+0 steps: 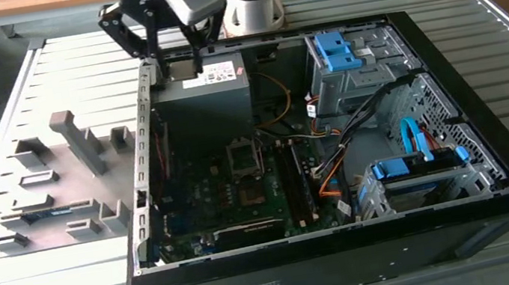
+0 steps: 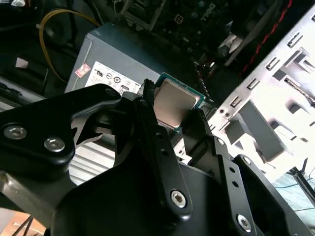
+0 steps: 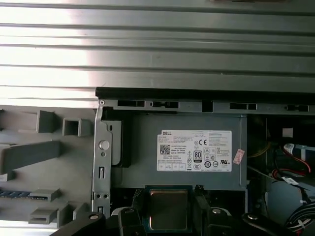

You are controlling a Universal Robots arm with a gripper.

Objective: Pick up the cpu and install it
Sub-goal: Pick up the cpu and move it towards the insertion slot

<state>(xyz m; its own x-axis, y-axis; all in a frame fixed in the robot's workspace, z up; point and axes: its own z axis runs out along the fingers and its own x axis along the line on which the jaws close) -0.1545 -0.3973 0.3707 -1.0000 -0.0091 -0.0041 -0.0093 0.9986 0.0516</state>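
The end effector [image 2: 173, 112] is clamped on the cpu [image 2: 172, 103]: black fingers [image 2: 147, 123] press two opposite edges, and the silvery top faces the camera in both wrist views. In the first wrist view the cpu [image 3: 168, 209] sits right between the fingertips, over the edge of the grey power supply [image 3: 197, 123], and apart from it as far as I can tell. In the exterior view, the end effector [image 1: 178, 61] hangs above the power supply [image 1: 203, 105] at the far end of the open case [image 1: 354, 264], toward the exterior view's left. The cpu there is a small tan patch, hard to make out. The socket [image 1: 244, 157] lies on the board [image 1: 233, 199], well apart from the cpu. The case rests on the slatted counter [image 1: 366, 5].
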